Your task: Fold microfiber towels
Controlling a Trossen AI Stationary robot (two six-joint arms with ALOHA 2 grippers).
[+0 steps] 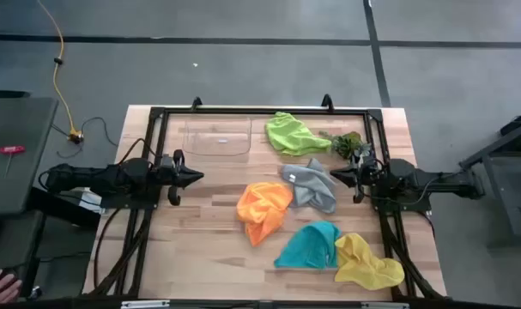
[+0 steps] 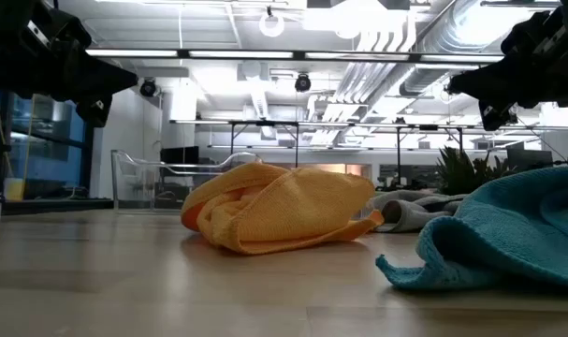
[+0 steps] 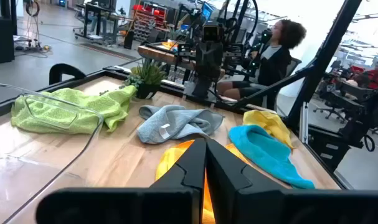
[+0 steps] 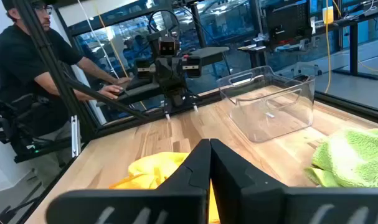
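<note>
Overhead view of the wooden tabletop (image 1: 200, 215) with five crumpled microfiber towels lying unfolded. The lime green towel (image 1: 293, 135) is sitting at upper centre of the frame, just beside a small plant sprig (image 1: 348, 142) to its right and a clear plastic tray (image 1: 216, 137) to its left. The grey towel (image 1: 311, 183) is lying below the lime green one, touching the orange towel (image 1: 263, 209) at centre. The teal towel (image 1: 310, 246) and the yellow towel (image 1: 366, 262) are lying together at lower right, their edges touching.

The left tool (image 1: 196, 176) is hovering at centre left of the frame, its fingers clenched together and grasping nothing, pointing toward the towels. The right tool (image 1: 336, 178) is hovering at centre right, just beside the grey towel, likewise clenched shut and empty.

In the low view both tools are hanging above the tabletop, clear of the cloth. A person in dark clothing (image 4: 33, 74) is standing beyond the tabletop edge in the right wrist view, and a seated person (image 3: 273, 53) is showing in the left wrist view.
</note>
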